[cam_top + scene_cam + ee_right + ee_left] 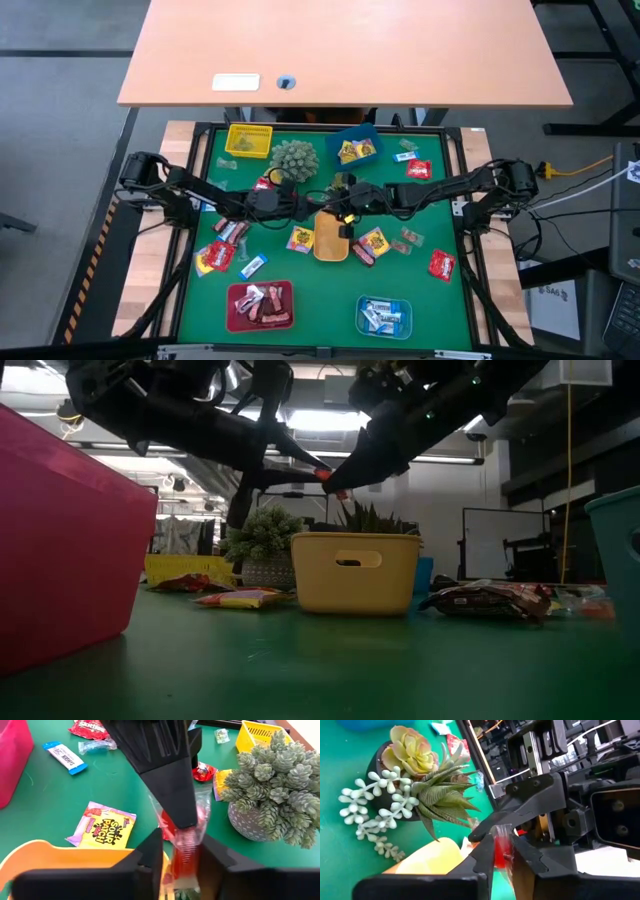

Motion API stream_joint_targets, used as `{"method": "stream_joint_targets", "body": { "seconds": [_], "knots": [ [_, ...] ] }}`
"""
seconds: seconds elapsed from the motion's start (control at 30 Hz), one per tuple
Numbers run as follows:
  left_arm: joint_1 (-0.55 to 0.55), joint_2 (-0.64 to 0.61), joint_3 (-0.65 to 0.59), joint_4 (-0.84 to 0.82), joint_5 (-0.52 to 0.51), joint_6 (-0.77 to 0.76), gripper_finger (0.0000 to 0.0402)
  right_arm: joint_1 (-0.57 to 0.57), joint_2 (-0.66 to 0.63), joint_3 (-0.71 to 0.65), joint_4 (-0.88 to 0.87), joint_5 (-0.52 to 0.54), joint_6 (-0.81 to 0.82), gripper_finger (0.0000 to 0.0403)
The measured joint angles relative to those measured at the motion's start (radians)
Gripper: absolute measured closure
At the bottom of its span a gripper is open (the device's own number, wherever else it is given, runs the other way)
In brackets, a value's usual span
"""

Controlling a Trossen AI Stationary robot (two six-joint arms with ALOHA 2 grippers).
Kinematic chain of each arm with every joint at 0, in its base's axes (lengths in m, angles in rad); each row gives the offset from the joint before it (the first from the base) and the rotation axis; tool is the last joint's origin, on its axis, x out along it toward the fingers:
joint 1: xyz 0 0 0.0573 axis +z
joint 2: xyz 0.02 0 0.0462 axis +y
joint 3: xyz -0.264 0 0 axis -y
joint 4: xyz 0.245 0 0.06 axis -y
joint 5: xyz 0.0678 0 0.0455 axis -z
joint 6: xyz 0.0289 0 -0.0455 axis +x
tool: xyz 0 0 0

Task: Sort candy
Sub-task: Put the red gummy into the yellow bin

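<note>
A red, clear-wrapped candy [184, 845] hangs in the air above the orange tray [330, 238] at the middle of the green surface [320, 290], between the two claws. The left claw [499, 851] is narrowed onto it, one finger [482, 855] on each side of the red wrapper. The right claw [182, 852] has the same piece between its fingers, with a little gap showing at the sides; whether it grips cannot be told. The two arms meet tip to tip over the tray, the left reaching in from the left edge, the right from the right.

Other candy lies scattered on the surface: a yellow-and-pink Sour Patch packet [103, 826] just beside the orange tray, a blue-white bar [65, 756] farther off, red packets [441, 265] near the right edge. The red tray [260, 305] at the front holds brown-pink pieces, and the teal tray [384, 316] holds blue-white ones. A blue tray [353, 146] at the back holds yellow packets, beside a yellow basket [249, 141]. A spiky green plant [294, 158] stands near the arms.
</note>
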State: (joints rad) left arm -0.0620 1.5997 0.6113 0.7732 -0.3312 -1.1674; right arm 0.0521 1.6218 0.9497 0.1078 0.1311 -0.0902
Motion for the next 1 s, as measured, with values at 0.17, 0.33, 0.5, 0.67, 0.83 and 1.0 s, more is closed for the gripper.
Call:
{"method": "stream_joint_targets", "body": {
  "seconds": [0.17, 0.33, 0.5, 0.67, 0.83, 1.0],
  "knots": [
    [0.001, 0.0, 0.0, 0.003, 0.0, 0.001, 0.0366, 0.0, -0.029, -0.001, -0.006, 0.01, 0.0, 0.024],
    [0.001, -0.001, 0.0, 0.001, 0.0, 0.01, 0.0366, 0.0, -0.082, 0.0, -0.018, 0.016, -0.012, 0.0212],
    [0.001, -0.001, 0.0, 0.001, 0.0, 0.025, 0.0366, 0.0, -0.16, 0.0, -0.118, 0.017, -0.071, 0.0209],
    [0.022, -0.001, 0.0, 0.007, -0.001, 0.066, 0.0367, 0.0, -0.256, 0.0, -0.248, 0.017, -0.072, 0.0213],
    [0.07, -0.017, 0.0, 0.016, -0.015, 0.186, 0.0367, 0.0, -0.36, 0.0, -0.391, 0.009, -0.034, 0.0214],
    [0.154, -0.088, 0.0, 0.031, -0.017, 0.305, 0.0367, 0.0, -0.439, 0.0, -0.554, 0.008, 0.036, 0.0214]
  ]
}}
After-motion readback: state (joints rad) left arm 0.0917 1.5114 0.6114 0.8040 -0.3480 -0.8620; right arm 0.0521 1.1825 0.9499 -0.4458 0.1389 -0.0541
